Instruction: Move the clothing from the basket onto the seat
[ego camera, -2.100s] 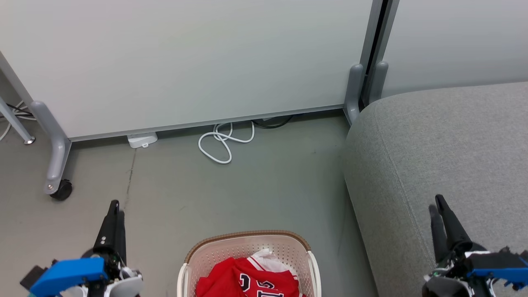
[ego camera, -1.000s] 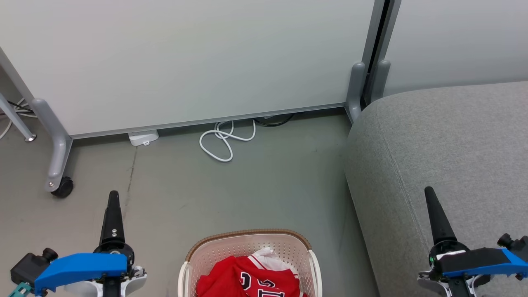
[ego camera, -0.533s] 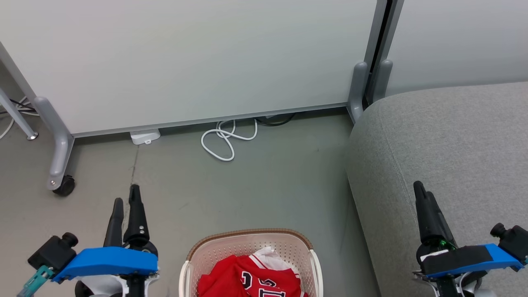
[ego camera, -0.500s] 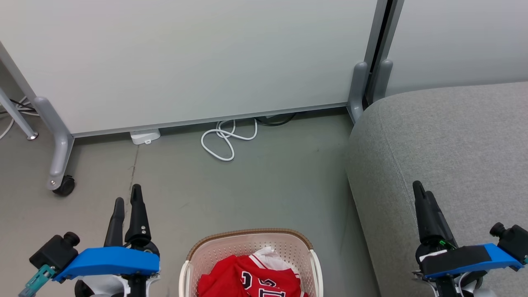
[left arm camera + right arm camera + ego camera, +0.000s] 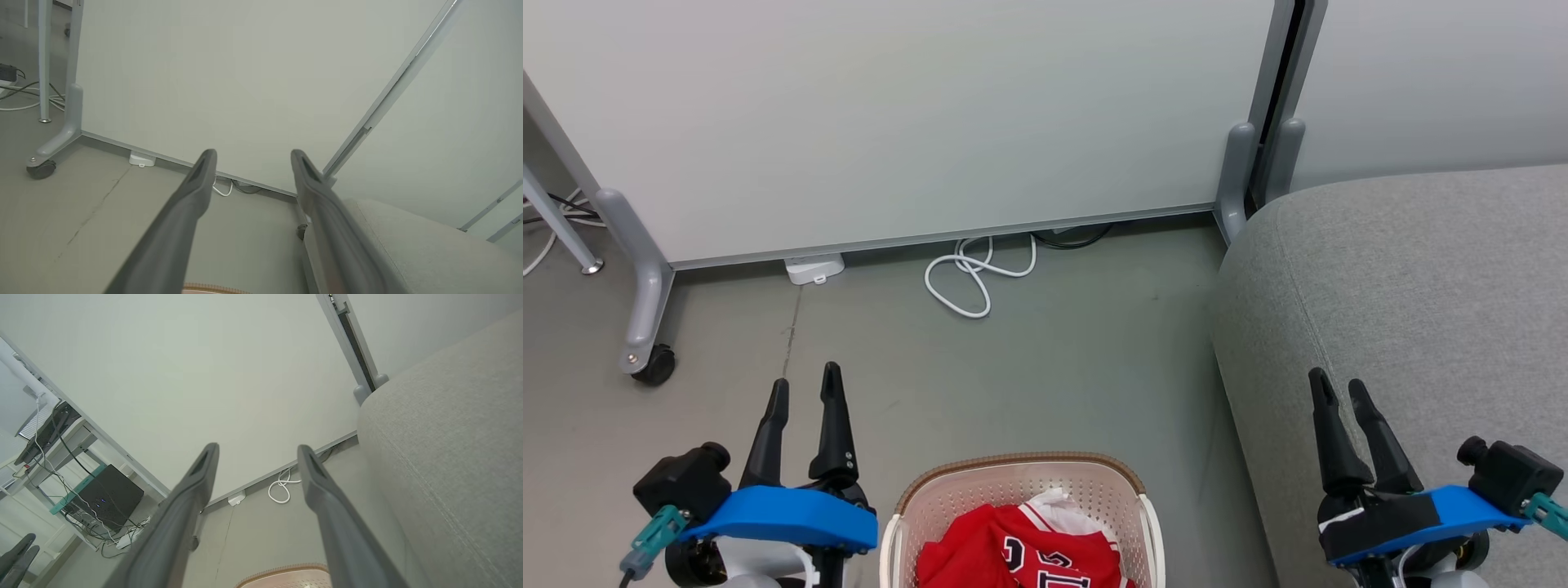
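On floor, low centre: basket with red clothing inside; seat just right; left gripper, right gripper both spread wide, empty

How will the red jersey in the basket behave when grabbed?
The red jersey lies crumpled in folds, so probably floppy; it should drape from a pinch. Looks thin, likely light. Bunched up, it may snag on the basket rim coming out.

Red clothing is lying in the basket on the floor. Both pincers, left and right, are hanging open on either side of the basket.
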